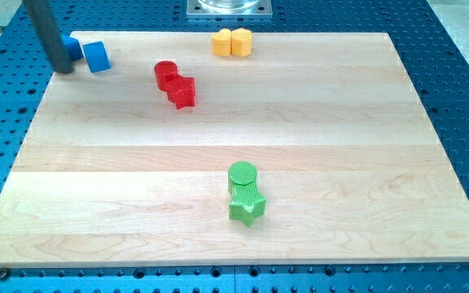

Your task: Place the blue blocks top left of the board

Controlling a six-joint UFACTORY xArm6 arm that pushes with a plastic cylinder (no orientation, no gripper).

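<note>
A blue cube-like block (97, 56) sits near the board's top left corner. A second blue block (72, 46) lies just to its left, partly hidden behind the rod, so its shape is unclear. My tip (61, 68) rests on the board at the top left, touching or just in front of the hidden blue block, left of the blue cube.
A red cylinder (165, 74) and a red star-like block (182, 92) sit together right of the blue blocks. Two yellow blocks (231, 41) stand at the top middle. A green cylinder (242, 175) and green star (247, 205) sit lower centre. The wooden board (340, 146) lies on a blue perforated table.
</note>
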